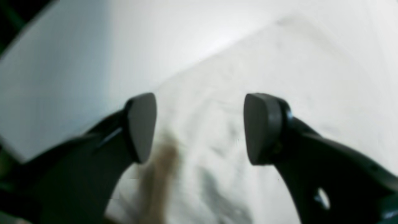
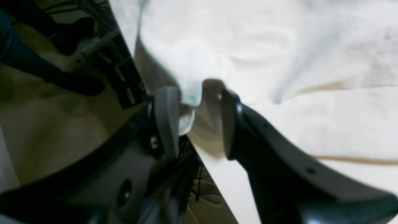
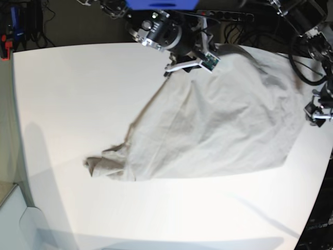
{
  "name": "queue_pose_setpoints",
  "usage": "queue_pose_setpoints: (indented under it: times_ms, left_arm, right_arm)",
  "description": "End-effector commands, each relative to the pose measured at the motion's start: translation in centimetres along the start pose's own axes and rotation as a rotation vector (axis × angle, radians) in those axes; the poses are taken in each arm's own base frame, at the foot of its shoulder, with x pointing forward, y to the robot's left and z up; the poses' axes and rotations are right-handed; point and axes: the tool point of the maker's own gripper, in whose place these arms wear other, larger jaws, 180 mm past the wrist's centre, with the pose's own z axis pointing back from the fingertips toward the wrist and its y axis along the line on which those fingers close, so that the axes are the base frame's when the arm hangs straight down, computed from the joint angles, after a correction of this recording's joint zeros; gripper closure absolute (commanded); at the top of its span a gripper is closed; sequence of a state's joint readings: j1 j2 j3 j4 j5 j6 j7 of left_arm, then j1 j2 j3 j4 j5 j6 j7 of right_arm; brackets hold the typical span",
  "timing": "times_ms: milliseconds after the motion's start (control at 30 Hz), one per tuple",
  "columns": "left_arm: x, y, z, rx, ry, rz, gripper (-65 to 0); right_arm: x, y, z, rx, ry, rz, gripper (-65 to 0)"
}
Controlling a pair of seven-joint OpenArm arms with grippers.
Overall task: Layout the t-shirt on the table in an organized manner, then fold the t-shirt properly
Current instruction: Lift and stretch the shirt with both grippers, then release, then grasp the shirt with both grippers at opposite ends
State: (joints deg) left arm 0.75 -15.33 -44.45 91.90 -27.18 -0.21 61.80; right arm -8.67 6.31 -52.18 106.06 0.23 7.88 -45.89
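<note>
T-shirt (image 3: 218,130) spread over centre and far half of white tabletop (image 3: 78,94), nearest portion bunched into a crumpled sleeve-like wad toward the near left, remainder broad but creased, far corners reaching the back edge. Left end effector (image 1: 199,127) seen in wrist view with pads parted and nothing between them, hovering above blurred cloth beside bare tabletop; released. Right end effector (image 2: 199,118) at far edge, jaws apart around a fold of cloth hem, not pinching it so far as visible; released. Step in hand, by judgement: laying out, not yet folding. Next move likely calls for regrasping two corners or the shoulders, drawing cloth flat, and freeing the bunched near-left portion before any fold.
</note>
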Motion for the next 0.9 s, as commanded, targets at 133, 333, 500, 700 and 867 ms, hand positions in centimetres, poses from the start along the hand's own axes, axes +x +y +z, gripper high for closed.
queue_pose_setpoints:
  times_ms: [133,333,500,700,867]
  left_arm:
    - [0.7,-4.9,-0.7,-0.1,-0.014,-0.07,-43.0]
    - [-0.5,-9.4,-1.3,-0.184,0.021,-0.141,-43.0]
    - [-2.5,-12.0,-1.4,-0.239,0.056,-0.148,-43.0]
    - [-7.5,-11.4,-1.5,-0.235,0.151,-0.115,-43.0]
    - [-11.9,-9.9,-1.2,-0.207,0.246,-0.14,-43.0]
  right_arm:
    - [1.1,-2.3,0.5,-0.06,-0.046,-0.04,-21.5]
    - [-0.1,-6.7,1.2,-0.169,-0.023,-0.107,-21.5]
    - [-2.5,-9.7,2.4,-0.257,0.009,-0.193,-21.5]
    - [-3.5,-13.3,4.4,-0.343,0.024,-0.152,-21.5]
    - [-4.0,-17.3,6.5,-0.437,0.032,-0.118,-21.5]
